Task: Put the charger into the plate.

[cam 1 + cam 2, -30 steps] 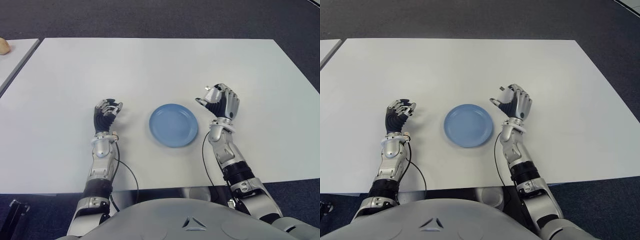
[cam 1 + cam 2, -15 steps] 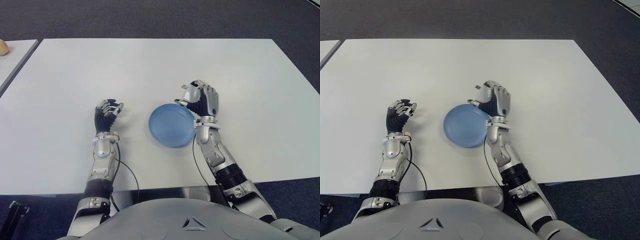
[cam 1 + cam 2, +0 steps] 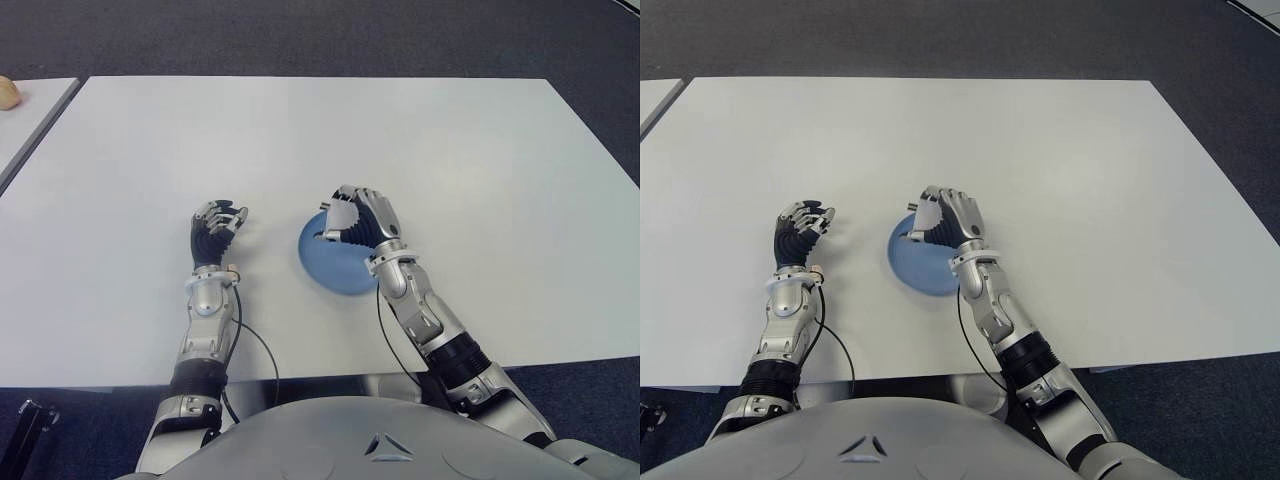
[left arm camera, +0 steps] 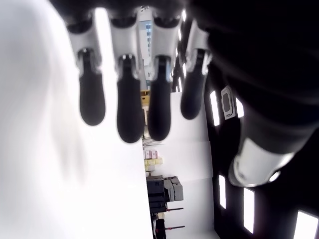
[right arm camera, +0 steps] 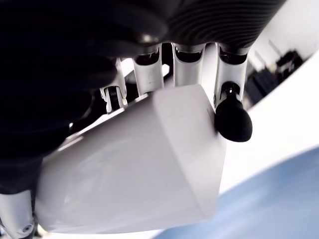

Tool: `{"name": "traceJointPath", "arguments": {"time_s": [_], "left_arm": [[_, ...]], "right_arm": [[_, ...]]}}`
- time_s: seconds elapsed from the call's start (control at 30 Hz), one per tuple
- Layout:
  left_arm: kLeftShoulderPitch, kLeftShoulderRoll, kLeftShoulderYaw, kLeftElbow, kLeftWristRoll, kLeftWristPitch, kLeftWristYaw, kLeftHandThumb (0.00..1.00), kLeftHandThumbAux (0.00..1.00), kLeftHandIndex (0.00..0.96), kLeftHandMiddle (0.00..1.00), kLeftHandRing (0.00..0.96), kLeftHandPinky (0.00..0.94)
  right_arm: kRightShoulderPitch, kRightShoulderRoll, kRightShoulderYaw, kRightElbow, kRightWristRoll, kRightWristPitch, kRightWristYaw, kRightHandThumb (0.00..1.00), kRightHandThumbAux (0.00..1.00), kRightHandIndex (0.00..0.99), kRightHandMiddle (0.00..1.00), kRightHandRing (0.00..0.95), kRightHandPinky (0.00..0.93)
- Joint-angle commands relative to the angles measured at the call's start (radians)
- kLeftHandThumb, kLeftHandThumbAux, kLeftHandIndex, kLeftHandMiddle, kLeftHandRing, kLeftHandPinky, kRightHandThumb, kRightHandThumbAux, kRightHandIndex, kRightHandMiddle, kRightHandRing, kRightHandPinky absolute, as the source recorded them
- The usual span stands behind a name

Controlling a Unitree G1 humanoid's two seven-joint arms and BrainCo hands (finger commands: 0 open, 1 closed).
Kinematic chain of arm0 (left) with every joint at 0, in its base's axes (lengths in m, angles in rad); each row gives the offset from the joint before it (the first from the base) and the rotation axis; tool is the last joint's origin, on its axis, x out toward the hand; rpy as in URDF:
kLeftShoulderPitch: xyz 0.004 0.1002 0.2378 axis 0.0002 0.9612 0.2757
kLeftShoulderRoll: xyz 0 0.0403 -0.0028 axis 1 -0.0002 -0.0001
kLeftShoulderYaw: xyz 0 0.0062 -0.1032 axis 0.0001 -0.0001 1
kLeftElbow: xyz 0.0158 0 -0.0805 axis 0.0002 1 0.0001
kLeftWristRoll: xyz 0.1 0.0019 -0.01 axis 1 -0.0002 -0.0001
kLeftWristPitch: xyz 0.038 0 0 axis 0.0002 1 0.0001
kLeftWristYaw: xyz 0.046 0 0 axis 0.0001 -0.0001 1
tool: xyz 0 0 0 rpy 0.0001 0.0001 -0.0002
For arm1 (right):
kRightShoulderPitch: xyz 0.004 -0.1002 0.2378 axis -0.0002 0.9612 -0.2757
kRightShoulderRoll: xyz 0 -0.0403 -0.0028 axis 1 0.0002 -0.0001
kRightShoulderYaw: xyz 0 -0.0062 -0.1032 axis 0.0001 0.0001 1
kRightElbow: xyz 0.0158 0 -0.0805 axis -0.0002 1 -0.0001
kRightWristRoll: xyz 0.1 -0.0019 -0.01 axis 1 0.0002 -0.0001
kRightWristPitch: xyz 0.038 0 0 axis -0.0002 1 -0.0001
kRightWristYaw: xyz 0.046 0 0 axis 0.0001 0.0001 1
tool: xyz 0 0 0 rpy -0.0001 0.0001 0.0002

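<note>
A blue plate (image 3: 342, 274) lies on the white table (image 3: 300, 130), near its front edge. My right hand (image 3: 356, 222) hovers over the plate's upper part and hides much of it. The right wrist view shows this hand's fingers (image 5: 232, 119) curled round a white charger (image 5: 134, 169), with the blue plate (image 5: 279, 199) below it. Whether the charger touches the plate I cannot tell. My left hand (image 3: 215, 228) shows to the left of the plate, fingers loosely bent and holding nothing.
A second table (image 3: 30, 120) adjoins on the left, with a small pale object (image 3: 8, 92) at the picture's edge. Dark carpet surrounds the tables. A thin cable (image 3: 255, 345) runs along my left forearm near the front edge.
My right hand has swung left with the charger, from the plate's right side to above the plate. The left hand has stayed where it was.
</note>
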Motion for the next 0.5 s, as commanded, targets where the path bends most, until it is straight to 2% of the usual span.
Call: {"name": "traceJointPath", "arguments": {"time_s": [0.03, 0.23, 0.5], "left_arm": [[0.002, -0.006, 0.0, 0.003, 0.008, 0.002, 0.016, 0.833, 0.681, 0.397, 0.485, 0.565, 0.54], [0.001, -0.005, 0.003, 0.007, 0.0, -0.006, 0.01, 0.833, 0.681, 0.396, 0.487, 0.568, 0.544], [-0.001, -0.002, 0.008, 0.013, -0.006, -0.014, 0.005, 0.833, 0.681, 0.398, 0.483, 0.557, 0.532]], "right_arm": [[-0.006, 0.0, 0.01, 0.007, 0.001, 0.002, 0.062, 0.951, 0.657, 0.381, 0.531, 0.58, 0.705], [-0.013, 0.005, 0.037, 0.016, -0.028, 0.06, 0.163, 0.952, 0.655, 0.39, 0.535, 0.573, 0.696], [-0.028, -0.005, 0.063, 0.02, -0.069, 0.118, 0.259, 0.952, 0.653, 0.397, 0.54, 0.573, 0.742]]}}
